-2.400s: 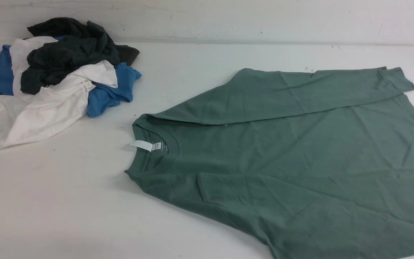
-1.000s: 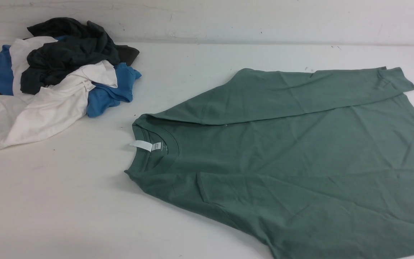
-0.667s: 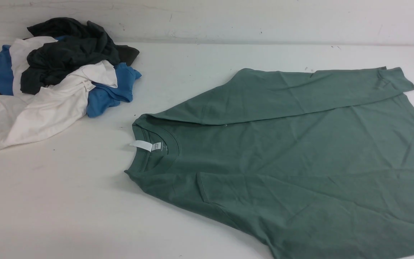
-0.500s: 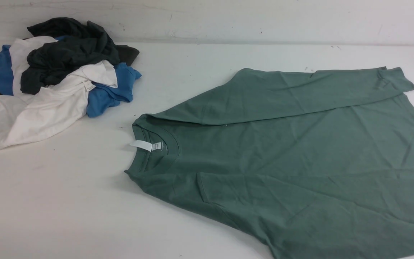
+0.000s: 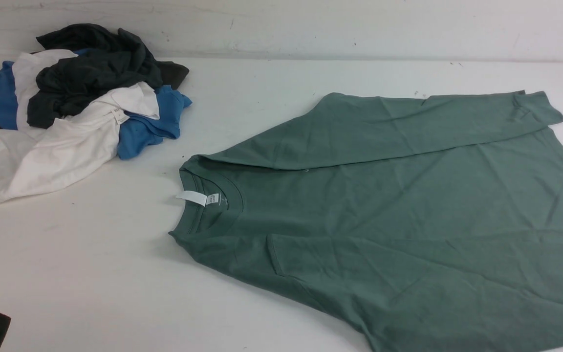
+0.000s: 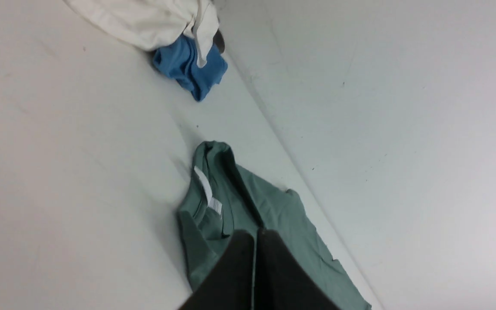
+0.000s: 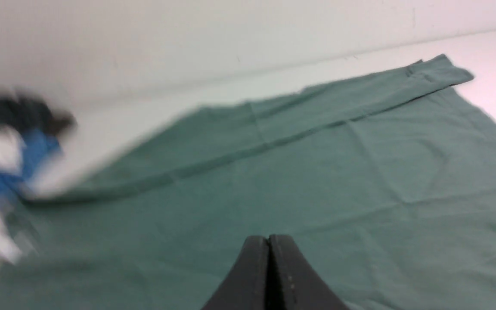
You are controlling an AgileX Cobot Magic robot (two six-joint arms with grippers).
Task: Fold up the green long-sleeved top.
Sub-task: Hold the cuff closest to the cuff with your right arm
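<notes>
At near-left corner, left claw (image 6: pixel 255 233) closed — aimed at green long-sleeved top (image 5: pixel 399 220)

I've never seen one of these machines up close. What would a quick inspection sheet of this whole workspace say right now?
Surface: white table, a few small dark specks, otherwise bare between the clothes.
Job's things: green long-sleeved top spread flat on the robot's right, neck label pointing left, far sleeve laid in over the body; its near right part runs out of view.
Clutter: pile of clothes at the far left, white, blue and dark pieces jumbled together, apart from the top.
Hands: left hand shut, holding nothing; right hand shut, holding nothing, seen over the top.
Cables: nothing seen.
Surroundings: plain white wall behind the table.
</notes>
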